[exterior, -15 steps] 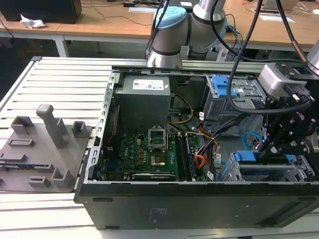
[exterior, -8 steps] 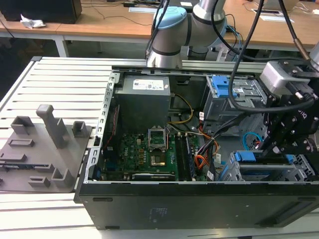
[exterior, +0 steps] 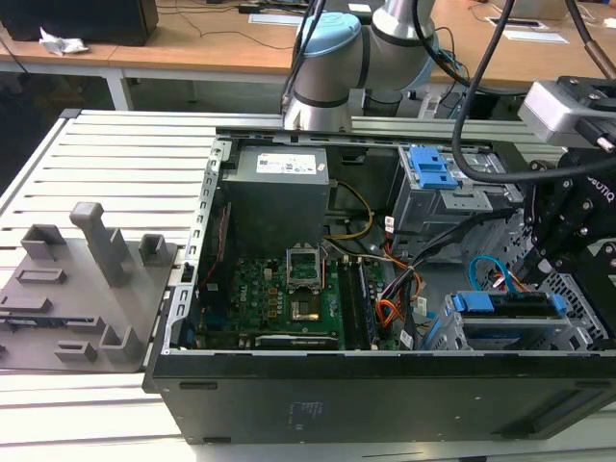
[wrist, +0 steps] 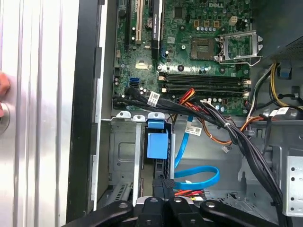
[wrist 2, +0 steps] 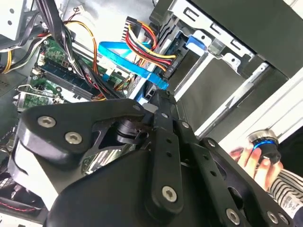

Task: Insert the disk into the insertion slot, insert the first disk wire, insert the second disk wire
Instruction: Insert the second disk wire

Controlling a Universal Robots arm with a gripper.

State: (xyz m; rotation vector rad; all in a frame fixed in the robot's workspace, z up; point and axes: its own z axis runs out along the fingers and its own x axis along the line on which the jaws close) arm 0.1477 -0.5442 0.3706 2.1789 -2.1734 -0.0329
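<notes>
The disk [wrist: 156, 144], with its blue carrier, sits inside the insertion slot [wrist: 124, 156], the low grey perforated cage [exterior: 577, 327] at the exterior view's right. My gripper [wrist 2: 160, 100] hangs just behind the disk, its fingers pressed together. The second disk wire [wrist 2: 128, 64], a flat light-blue cable, loops from the board and ends right at the fingertips [wrist: 164, 185]. The first disk wire [wrist 2: 151, 45], a red, yellow and black bundle, runs to a black plug at the disk's back. In the exterior view the gripper [exterior: 551, 262] is to the right of the blue loop [exterior: 486, 269].
A taller cage with a blue latch [exterior: 429, 168] stands behind the slot. Thick black cable bundles [wrist: 227, 130] cross between the motherboard [wrist: 199, 42] and the cage. A person's hand [wrist 2: 253, 156] holds a knob beside the case. Grey fixtures [exterior: 87, 279] lie on the table at the exterior view's left.
</notes>
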